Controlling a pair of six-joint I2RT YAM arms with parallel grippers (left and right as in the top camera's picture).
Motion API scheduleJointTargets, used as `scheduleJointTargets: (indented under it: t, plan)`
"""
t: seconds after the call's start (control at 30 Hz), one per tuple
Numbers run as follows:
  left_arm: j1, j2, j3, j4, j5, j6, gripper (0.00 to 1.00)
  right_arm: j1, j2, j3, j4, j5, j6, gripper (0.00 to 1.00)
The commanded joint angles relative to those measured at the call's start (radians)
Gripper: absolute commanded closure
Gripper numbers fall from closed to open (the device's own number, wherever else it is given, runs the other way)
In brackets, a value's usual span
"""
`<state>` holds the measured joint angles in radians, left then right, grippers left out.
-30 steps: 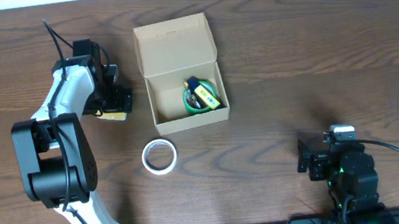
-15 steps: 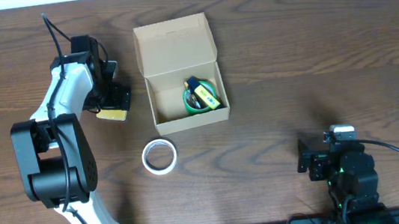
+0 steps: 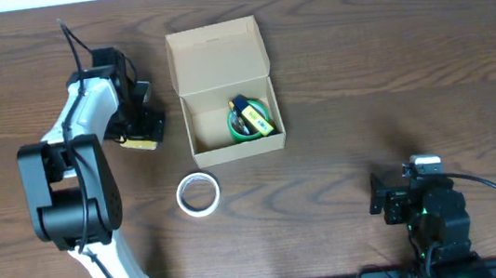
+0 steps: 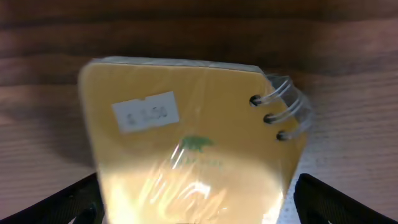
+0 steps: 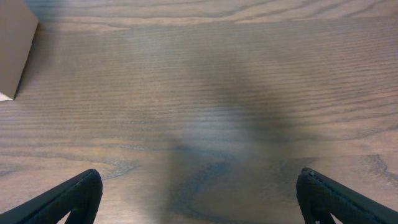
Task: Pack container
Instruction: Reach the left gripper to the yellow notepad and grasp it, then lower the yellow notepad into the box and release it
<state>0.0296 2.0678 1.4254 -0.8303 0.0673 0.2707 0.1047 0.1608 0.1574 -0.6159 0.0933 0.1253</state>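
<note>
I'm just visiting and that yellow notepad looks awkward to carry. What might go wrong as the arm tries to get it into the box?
The notepad is shiny with plastic wrap, so it might slip from the left hand.

The box already holds a green tape roll and a small pack, so the pad may catch on them or stick out.

The raised lid or a wall could get bumped, pushing the light box across the table.

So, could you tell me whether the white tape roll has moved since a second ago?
No. The white tape roll lies at the same spot below the container, just off its front-left corner.
</note>
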Motion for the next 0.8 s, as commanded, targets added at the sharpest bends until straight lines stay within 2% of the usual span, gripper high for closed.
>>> scheduleJointTargets:
  t: [0.0, 0.1, 0.17, 0.23, 0.4, 0.63, 0.77]
  plan:
    - [-0.008, 0.031, 0.018, -0.004, -0.003, 0.021, 0.05, -0.006, -0.006, -0.001, -0.001, 0.000, 0.012, 0.01]
    - [-0.011, 0.037, 0.018, 0.000, -0.002, 0.019, 0.30, -0.006, -0.006, -0.001, -0.001, 0.000, 0.012, 0.01]
    - [-0.011, 0.031, 0.018, 0.013, 0.006, 0.013, 0.38, -0.006, -0.006, -0.001, -0.001, 0.000, 0.012, 0.01]
    - [-0.011, 0.023, 0.018, 0.031, 0.008, -0.006, 0.41, -0.006, -0.006, -0.001, -0.001, 0.000, 0.012, 0.01]
    - [-0.011, -0.055, 0.018, 0.070, 0.008, -0.016, 0.41, -0.006, -0.006, -0.001, -0.001, 0.000, 0.012, 0.01]
    - [-0.012, -0.256, 0.018, 0.075, 0.009, -0.017, 0.34, -0.006, -0.006, -0.001, -0.001, 0.000, 0.012, 0.01]
    - [-0.020, -0.371, 0.018, 0.075, 0.012, -0.059, 0.28, -0.006, -0.006, -0.001, -0.001, 0.000, 0.012, 0.01]
